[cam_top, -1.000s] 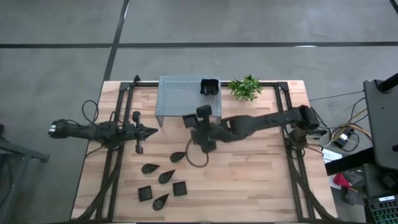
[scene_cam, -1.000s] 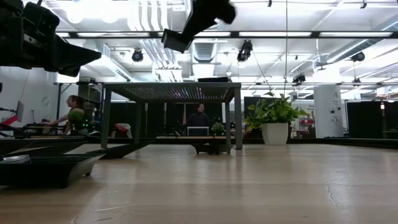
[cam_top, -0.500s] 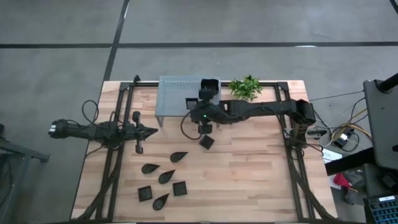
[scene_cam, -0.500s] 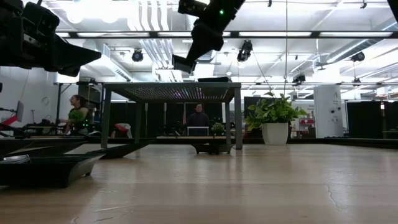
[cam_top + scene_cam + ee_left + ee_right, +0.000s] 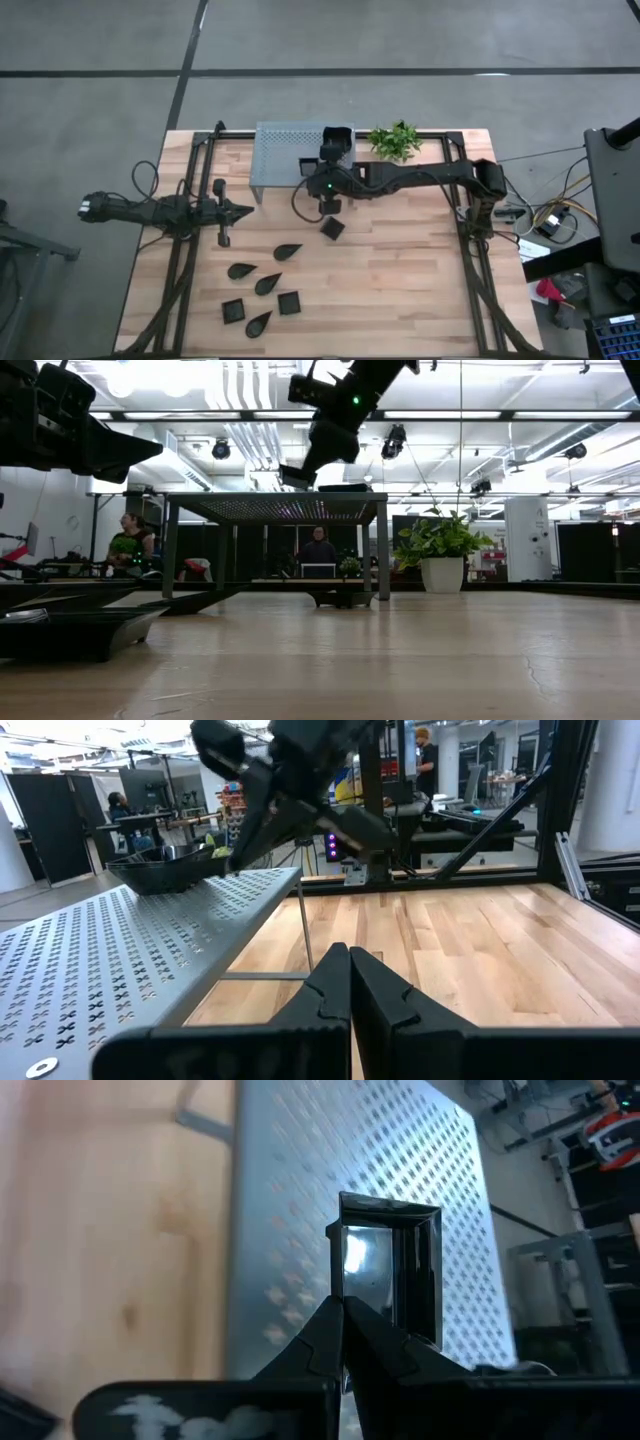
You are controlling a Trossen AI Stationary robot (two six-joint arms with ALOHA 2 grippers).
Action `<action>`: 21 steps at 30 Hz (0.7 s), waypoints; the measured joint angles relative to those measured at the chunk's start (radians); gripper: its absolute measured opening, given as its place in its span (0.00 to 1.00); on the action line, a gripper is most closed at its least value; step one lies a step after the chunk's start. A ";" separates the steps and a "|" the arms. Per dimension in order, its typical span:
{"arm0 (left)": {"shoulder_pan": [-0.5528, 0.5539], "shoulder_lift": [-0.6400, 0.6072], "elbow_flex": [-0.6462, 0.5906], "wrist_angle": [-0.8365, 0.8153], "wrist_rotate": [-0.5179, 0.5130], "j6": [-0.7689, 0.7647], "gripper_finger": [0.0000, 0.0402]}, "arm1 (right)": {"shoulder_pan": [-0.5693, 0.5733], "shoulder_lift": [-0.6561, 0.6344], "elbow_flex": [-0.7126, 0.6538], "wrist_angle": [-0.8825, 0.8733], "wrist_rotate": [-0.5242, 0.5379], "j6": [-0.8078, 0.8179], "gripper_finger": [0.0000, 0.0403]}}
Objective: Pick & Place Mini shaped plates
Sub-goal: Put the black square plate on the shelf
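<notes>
On the wooden bench point(image 5: 400, 270), in the lower left-centre of the high view, lay a loose group of glossy black mini plates: a leaf-shaped one point(image 5: 258, 323) lowest, two tiny squares point(image 5: 233, 311) and point(image 5: 289, 302) just above it, then three more teardrop plates point(image 5: 267, 284), point(image 5: 241, 270) and point(image 5: 287, 251) stepping up toward the middle; another small square plate point(image 5: 332, 228) lay alone near the centre, below the right arm; at the left of that view the left arm reached in from the bench edge, its claw point(image 5: 240, 211) pointing right with the fingers pressed together, holding nothing, as the left wrist view confirmed point(image 5: 348, 982); higher up, the right arm stretched from the right side across to the grey perforated shelf point(image 5: 280, 150), and its claw point(image 5: 308, 169) hung over the shelf's lower right part; in the right wrist view the right claw point(image 5: 343, 1318) was clamped on a tiny square plate point(image 5: 390, 1270), held on edge above the shelf's perforated top; a larger wavy-edged square plate point(image 5: 337, 140) sat on the shelf's upper right corner; a small green plant point(image 5: 394, 141) stood just to the right of the shelf at the top of the bench.
</notes>
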 joint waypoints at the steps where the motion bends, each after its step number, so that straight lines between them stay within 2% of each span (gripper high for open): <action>1: 0.000 0.000 0.000 0.000 0.000 0.000 0.00 | -0.002 0.000 -0.003 -0.001 0.001 -0.009 0.02; 7: 0.000 0.000 0.000 0.000 0.000 0.000 0.00 | -0.003 0.000 -0.025 -0.001 -0.002 -0.061 0.02; 21: 0.000 0.000 0.000 0.000 0.000 0.000 0.00 | -0.021 0.000 -0.033 0.000 0.000 -0.066 0.02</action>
